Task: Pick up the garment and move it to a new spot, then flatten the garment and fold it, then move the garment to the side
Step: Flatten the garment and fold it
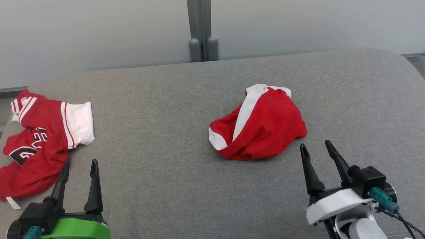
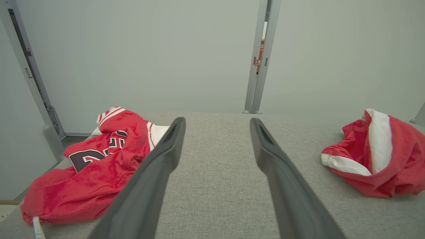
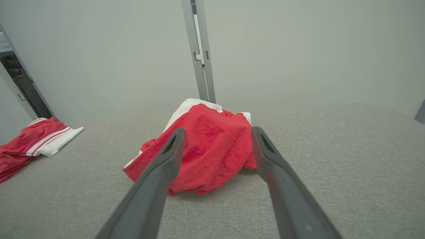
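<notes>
Nearest the camera, the left claw [image 1: 80, 162] is seen at the lower left. Its two dark fingers are spread apart and nothing is held between them. It is poised over the gray fabric-covered bench [image 1: 166, 139], just beside the near right edge of a jersey [image 1: 36, 146]. Its outer finger does not touch the cloth.

At the lower right, the right claw [image 1: 315, 143] is likewise released, with its fingers parted and empty. Its tips are pointed toward the garment [image 1: 265, 129] and are near its right side, but no contact is seen. In the right wrist view the garment is framed just ahead, between the two fingers.

The garment is found right of the bench's middle, bunched in a loose heap. It is red, with a white band running across it and a white hem at its left end.

The jersey is left crumpled at the bench's left edge, well apart from the garment. It is red with white striped trim and dark numerals, and a small white tag [image 1: 13, 202] is seen at its near corner.

Beyond the bench's far edge, a pale wall [image 1: 99, 33] is divided by a gray upright post [image 1: 199, 30].
</notes>
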Controlling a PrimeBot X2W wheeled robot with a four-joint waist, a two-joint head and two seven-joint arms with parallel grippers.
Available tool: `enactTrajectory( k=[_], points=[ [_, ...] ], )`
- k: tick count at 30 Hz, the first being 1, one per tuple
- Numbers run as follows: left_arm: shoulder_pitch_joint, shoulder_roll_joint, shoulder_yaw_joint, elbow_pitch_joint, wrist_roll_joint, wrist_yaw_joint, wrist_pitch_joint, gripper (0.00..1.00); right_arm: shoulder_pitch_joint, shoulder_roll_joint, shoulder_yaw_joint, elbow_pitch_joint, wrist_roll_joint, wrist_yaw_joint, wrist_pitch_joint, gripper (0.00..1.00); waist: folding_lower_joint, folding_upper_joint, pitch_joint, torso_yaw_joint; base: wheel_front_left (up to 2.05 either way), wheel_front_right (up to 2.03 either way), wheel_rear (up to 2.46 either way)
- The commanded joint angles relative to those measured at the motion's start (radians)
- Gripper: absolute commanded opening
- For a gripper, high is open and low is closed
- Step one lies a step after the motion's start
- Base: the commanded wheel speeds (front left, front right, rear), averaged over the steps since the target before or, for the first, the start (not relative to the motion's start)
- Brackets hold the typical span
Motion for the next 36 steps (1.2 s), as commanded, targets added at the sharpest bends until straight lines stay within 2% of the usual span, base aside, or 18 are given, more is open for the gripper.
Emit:
enactTrajectory(
  k=[1, 9, 19, 27, 36],
  points=[
    [-0.013, 0.0, 0.001, 0.006, -0.001, -0.005, -0.001, 1.0, -0.003, -0.001, 0.002, 0.002, 0.005, 0.0, -0.007, 1.0, 0.0, -0.0001, 0.006, -0.005, 0.0, 0.0, 0.0],
    [-0.137, 0.016, -0.061, 0.048, 0.011, -0.027, 0.013, 1.0, -0.028, -0.003, 0.009, 0.004, 0.006, 0.0, -0.01, 1.0, 0.0, -0.0001, 0.047, -0.048, 0.0, 0.0, 0.0],
    [-0.435, 0.025, -0.204, 0.143, 0.028, -0.051, 0.034, 1.0, -0.082, -0.001, 0.006, 0.006, 0.009, 0.0, -0.027, 1.0, 0.0, -0.0001, 0.164, -0.157, 0.0, 0.0, 0.0],
    [-0.6, 0.038, -0.34, 0.302, -0.021, -0.054, 0.057, 1.0, -0.115, 0.003, 0.007, 0.03, 0.028, 0.0, -0.057, 1.0, 0.0, -0.0001, 0.247, -0.243, 0.0, 0.0, 0.0],
    [-0.647, 0.049, -0.495, 0.512, -0.102, -0.054, 0.063, 1.0, -0.145, 0.004, 0.013, 0.051, 0.041, 0.0, -0.073, 1.0, 0.0, -0.0001, 0.284, -0.282, 0.0, 0.0, 0.0]
  ],
)
